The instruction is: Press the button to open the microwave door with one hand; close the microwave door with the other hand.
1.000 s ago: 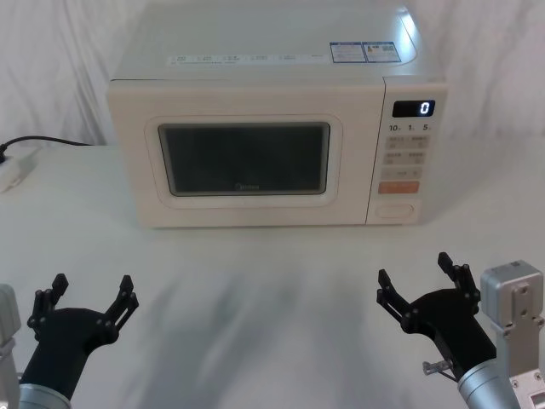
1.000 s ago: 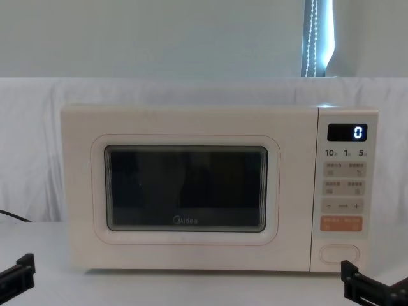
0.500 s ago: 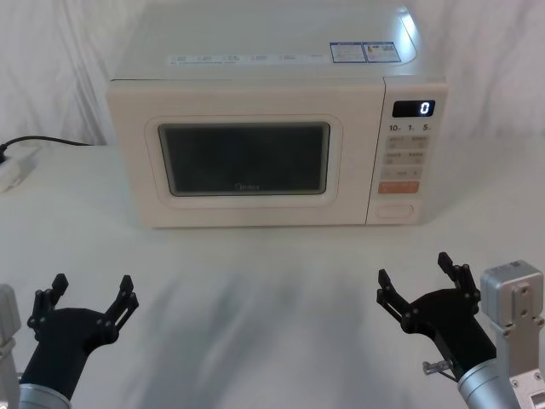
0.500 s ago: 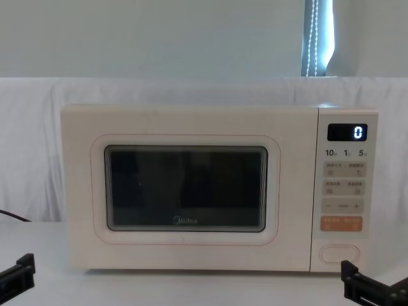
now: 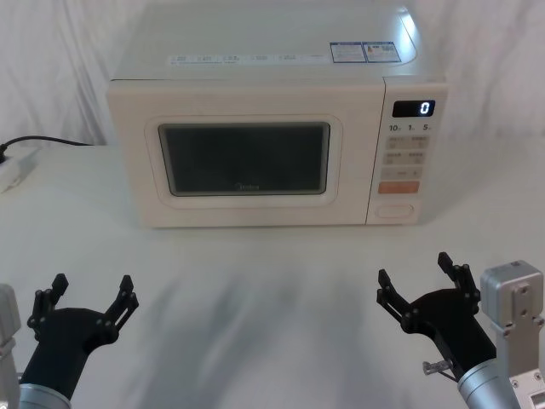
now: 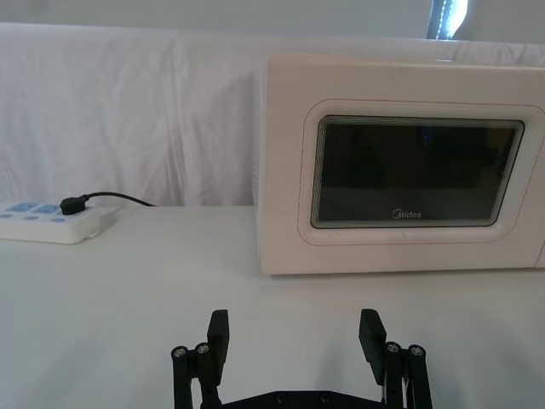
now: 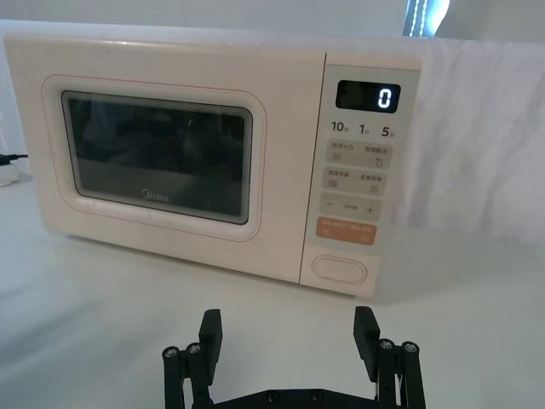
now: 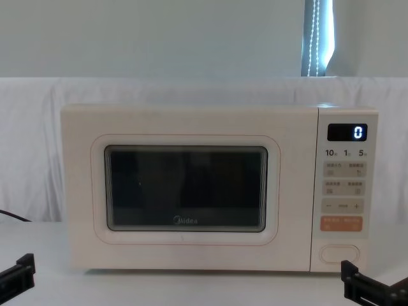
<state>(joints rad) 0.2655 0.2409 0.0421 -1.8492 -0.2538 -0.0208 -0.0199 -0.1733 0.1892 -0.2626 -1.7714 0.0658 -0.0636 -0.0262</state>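
A cream microwave stands at the back of the table with its door [image 5: 247,158] shut flush; the door [image 8: 185,188] has a dark window and a grey logo. The pill-shaped button [image 5: 394,211] sits at the bottom of the control panel, under the orange key; it also shows in the chest view [image 8: 339,253] and right wrist view [image 7: 339,269]. My left gripper [image 5: 89,301] hovers open near the front left of the table, far from the door [image 6: 409,175]. My right gripper [image 5: 420,279] hovers open at the front right, well short of the button.
A white power strip [image 5: 13,170] with a black cable lies at the table's left edge, also in the left wrist view [image 6: 51,223]. White cloth hangs behind the table [image 5: 255,290]. The display [image 5: 414,108] reads 0.
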